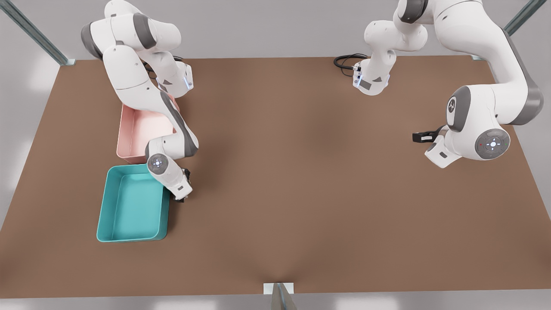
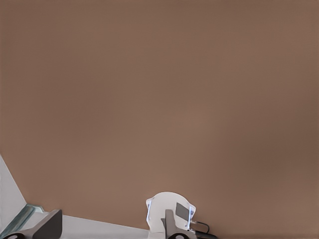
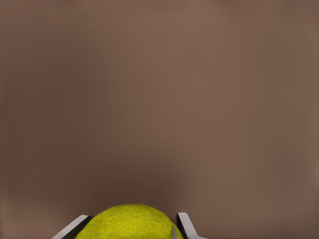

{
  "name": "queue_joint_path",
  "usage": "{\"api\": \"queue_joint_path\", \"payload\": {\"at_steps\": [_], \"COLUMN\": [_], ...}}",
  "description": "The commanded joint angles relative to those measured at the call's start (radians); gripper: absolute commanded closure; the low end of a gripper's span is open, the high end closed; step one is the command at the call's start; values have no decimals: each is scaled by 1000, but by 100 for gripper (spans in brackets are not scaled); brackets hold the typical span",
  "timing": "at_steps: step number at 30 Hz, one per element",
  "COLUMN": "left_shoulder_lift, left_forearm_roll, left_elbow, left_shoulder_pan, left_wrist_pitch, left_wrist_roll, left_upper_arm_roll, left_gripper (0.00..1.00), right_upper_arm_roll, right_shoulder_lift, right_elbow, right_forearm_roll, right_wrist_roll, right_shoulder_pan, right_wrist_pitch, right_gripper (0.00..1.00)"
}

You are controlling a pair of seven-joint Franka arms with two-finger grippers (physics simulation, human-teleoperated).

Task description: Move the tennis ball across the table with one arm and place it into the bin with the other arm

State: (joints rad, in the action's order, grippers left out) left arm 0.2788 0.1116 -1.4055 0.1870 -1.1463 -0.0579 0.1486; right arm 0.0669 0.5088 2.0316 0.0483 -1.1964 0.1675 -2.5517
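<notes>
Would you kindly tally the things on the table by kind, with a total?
Bins: 2, teal bin and pink bin
Tennis ball: 1, in the right gripper beside the teal bin
Grippers: 2, the left gripper waits at the front view's right
Total: 5

A pink bin stands just behind a teal one; metal frame posts.

A simulated robot test cell, not a lived-in room.

A bare brown tabletop stands before plain grey walls, framed by metal struts at its far corners and near edge. Two white robot arms reach over it, and the only furnishings are a teal bin and a pink bin at the left.
</notes>
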Motion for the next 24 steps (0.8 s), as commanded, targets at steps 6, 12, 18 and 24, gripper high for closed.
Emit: {"api": "queue_joint_path", "payload": {"at_steps": [6,12,18,24], "left_shoulder_lift": [-1,3,3,8], "left_forearm_roll": [2,-3,-1,-64], "left_elbow": [2,2,2,-1], "left_shoulder_pan": [-1,-1,0,-1], "left_wrist_pitch": [0,-1,0,103], "left_wrist_roll": [1,1,0,4], "left_upper_arm_roll": [0,0,0,0], "left_gripper": [0,0,0,0], "right_upper_arm_roll": [13,-3,-45,-44], "right_shoulder_lift": [-139,-135,51,80], "right_elbow": [-82,-151,-323,-329], "right_forearm_roll": [-217,-143,-142,-142], "right_wrist_roll": [8,-155,-252,-258], "right_shoulder_pan": [-23,-233,-243,-240], "right_wrist_pitch": [306,392,389,380], "right_gripper": [47,47,10,0]}}
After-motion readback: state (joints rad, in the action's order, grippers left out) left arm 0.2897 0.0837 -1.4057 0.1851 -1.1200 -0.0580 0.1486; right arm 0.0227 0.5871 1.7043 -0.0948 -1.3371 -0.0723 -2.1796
